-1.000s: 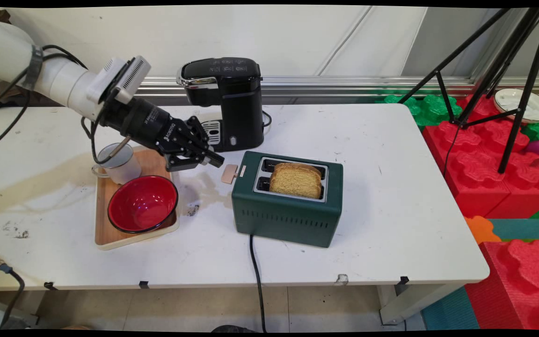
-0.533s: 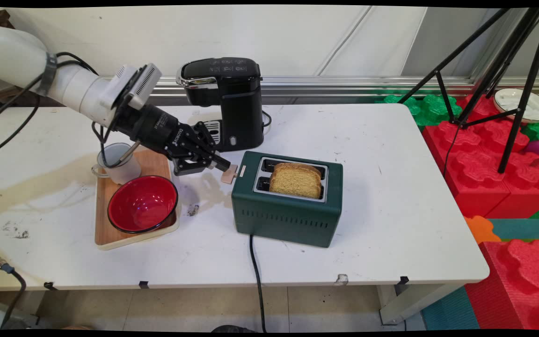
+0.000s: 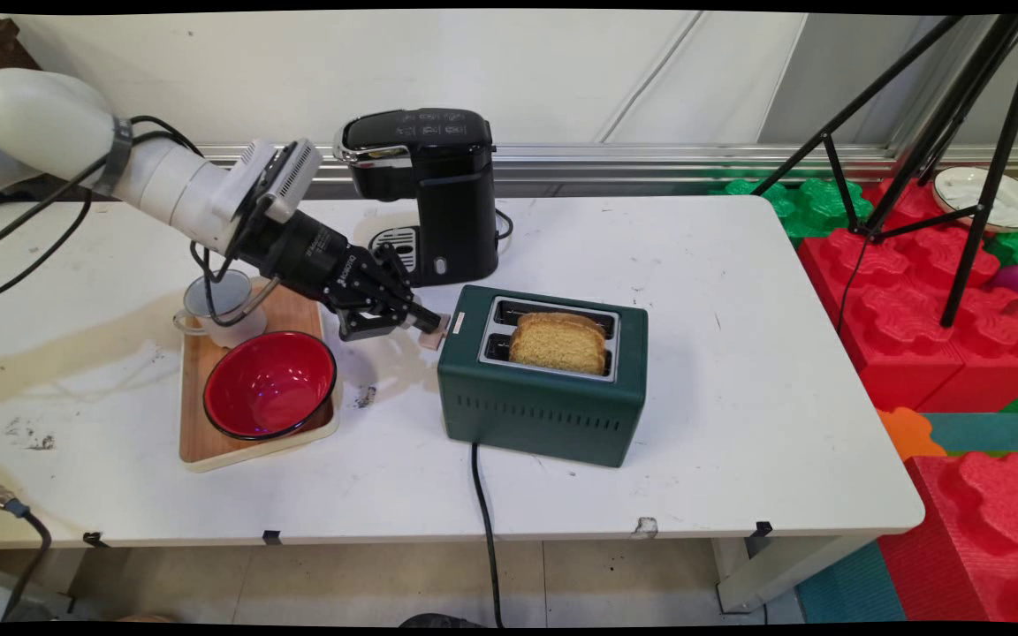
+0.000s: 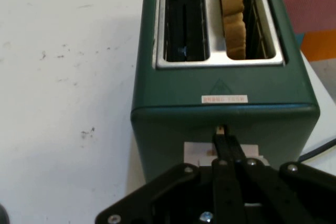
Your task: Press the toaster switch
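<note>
Toast [image 3: 558, 343] upright in toaster [image 3: 541, 397], seemingly one slot.

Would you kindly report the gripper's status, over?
Gripper shut, tips on the toaster lever. Bread slice sits in the green toaster. Red bowl and mug behind, on tray.

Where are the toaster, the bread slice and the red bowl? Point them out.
toaster [image 3: 534, 418]: main view, green front wall.
bread slice [image 3: 558, 346]: main view, its broad face.
red bowl [image 3: 267, 386]: main view, inner wall.
</note>
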You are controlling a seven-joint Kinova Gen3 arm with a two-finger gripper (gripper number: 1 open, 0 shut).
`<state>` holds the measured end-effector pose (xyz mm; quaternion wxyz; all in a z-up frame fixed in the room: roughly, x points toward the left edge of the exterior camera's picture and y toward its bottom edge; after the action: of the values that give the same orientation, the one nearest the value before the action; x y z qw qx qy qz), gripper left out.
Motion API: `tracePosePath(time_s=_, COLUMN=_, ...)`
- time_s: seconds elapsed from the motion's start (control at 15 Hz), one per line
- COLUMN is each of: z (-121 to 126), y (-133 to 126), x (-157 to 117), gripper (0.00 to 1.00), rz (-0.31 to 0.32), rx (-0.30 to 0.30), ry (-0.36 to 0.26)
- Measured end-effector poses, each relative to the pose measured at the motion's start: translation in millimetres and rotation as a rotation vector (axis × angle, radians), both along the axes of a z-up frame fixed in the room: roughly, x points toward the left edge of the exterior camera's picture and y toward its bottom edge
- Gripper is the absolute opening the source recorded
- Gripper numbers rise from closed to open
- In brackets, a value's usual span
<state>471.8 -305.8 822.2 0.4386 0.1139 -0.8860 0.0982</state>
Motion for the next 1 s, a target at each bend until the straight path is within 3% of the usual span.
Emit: tracePosePath(time_s=1.0, z=-31, y=-1, x=-1, gripper=0.00, rz=0.004, rx=0.034, ry=-0.030)
